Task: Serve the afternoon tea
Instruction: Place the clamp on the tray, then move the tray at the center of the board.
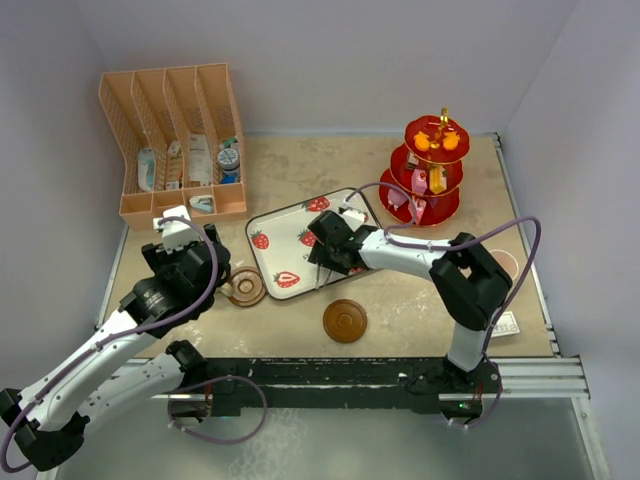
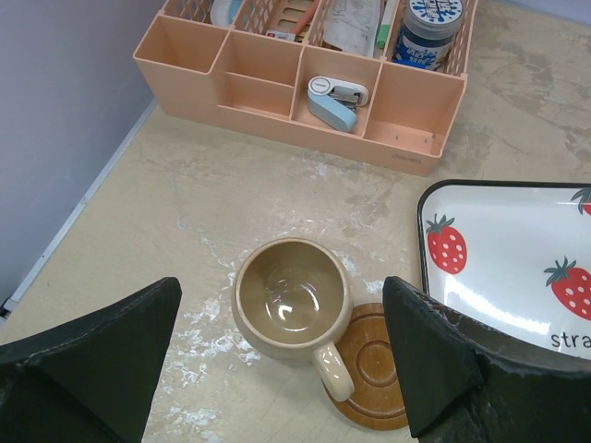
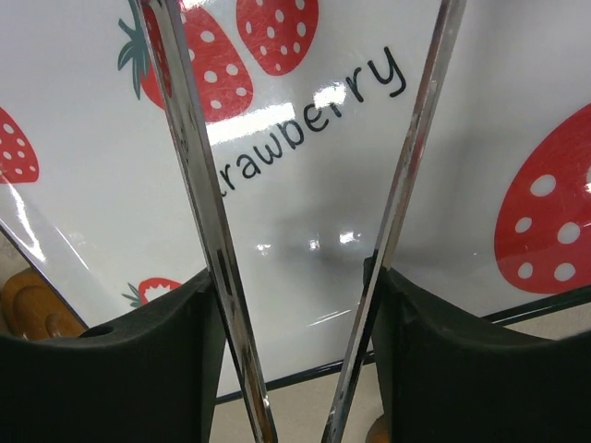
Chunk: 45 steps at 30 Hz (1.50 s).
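Right claw [image 3: 295, 277]: half-open, gripping tongs [image 3: 194, 175] over tray [image 3: 480, 111] | left claw [image 2: 282, 286]: wide, empty, above tan mug [image 2: 291, 309]

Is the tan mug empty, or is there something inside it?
Empty. The left wrist view looks down into the upright tan mug; only its bare glossy bottom with a light reflection shows.

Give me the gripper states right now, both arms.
Left gripper: open, holding nothing.
Right gripper: half-open, the tongs between its fingers.
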Each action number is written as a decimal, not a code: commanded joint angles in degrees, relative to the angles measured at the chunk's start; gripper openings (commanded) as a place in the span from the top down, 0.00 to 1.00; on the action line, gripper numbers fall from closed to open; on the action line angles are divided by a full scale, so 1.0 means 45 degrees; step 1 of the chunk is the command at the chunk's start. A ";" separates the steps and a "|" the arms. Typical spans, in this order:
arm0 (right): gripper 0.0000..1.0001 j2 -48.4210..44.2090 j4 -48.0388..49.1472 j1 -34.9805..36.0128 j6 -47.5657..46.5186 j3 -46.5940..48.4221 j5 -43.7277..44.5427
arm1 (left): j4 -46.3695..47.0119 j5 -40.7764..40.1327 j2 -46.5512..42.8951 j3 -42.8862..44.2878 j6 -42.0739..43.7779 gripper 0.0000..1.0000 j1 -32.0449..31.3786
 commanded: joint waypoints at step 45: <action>0.16 -0.2190 0.5428 -0.4146 -0.1052 -0.3456 -0.4187 | 0.0330 -0.0063 0.0397 0.0249 0.0233 0.12 0.0025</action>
